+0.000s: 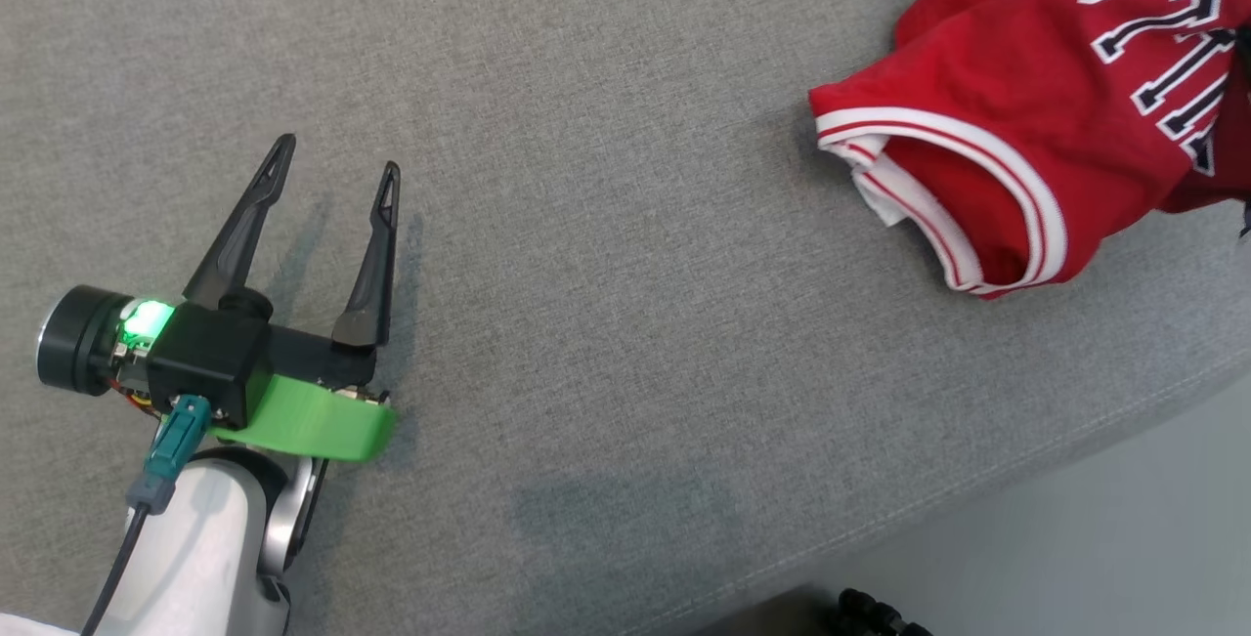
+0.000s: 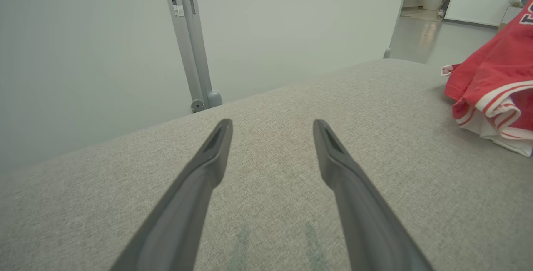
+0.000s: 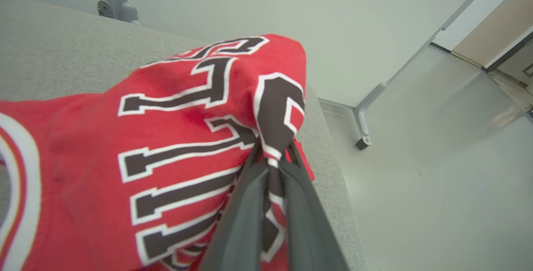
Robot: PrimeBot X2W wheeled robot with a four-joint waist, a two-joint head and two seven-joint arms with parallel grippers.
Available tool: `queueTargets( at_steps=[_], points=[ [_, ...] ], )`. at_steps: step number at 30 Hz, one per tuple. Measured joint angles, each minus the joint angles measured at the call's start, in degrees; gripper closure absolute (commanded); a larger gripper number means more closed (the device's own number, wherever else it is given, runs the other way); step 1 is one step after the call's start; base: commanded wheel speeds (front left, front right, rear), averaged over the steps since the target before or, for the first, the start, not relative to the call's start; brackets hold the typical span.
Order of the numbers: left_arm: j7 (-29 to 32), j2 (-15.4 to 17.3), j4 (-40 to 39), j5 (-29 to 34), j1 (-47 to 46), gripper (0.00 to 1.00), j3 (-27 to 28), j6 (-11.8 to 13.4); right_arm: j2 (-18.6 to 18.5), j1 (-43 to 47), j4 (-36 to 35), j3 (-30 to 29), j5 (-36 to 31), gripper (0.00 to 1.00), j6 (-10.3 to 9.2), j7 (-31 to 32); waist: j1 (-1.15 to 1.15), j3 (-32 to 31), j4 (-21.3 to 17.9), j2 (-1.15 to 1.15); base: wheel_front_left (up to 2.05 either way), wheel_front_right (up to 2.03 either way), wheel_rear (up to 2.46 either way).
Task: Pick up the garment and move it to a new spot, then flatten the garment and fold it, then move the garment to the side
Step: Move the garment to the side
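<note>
Grey woven fabric covers the desk (image 1: 606,226), which stands on a pale, glossy floor (image 3: 437,171). Behind it is a plain light wall (image 2: 83,54) with a grey metal post (image 2: 189,38). The red garment (image 1: 997,99), with white trim and dark lettering, lies bunched on the fabric, and the desk's edge runs just beside it. The right pincer (image 3: 272,150) is clamped on a fold of the garment's lettered cloth. The left pincer (image 1: 337,155) is well to the garment's left over bare fabric, its fingers spread wide and holding nothing.
</note>
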Motion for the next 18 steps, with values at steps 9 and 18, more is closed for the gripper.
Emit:
queueTargets(
  at_steps=[9,18],
  points=[
    [1.2,0.8,-1.3,0.8,-3.3,0.00,-2.1,-1.0,1.3,-9.3,19.5,-2.0,3.1,1.00,0.00,-5.5,0.00,6.8,1.1,0.00,0.00,0.00,0.00],
    [0.7,0.5,-0.1,1.1,-4.7,0.00,-4.0,-1.5,5.2,-14.0,32.5,-4.3,3.7,0.00,-0.01,-7.3,0.00,9.6,4.6,0.00,0.00,0.00,0.00]
  ],
)
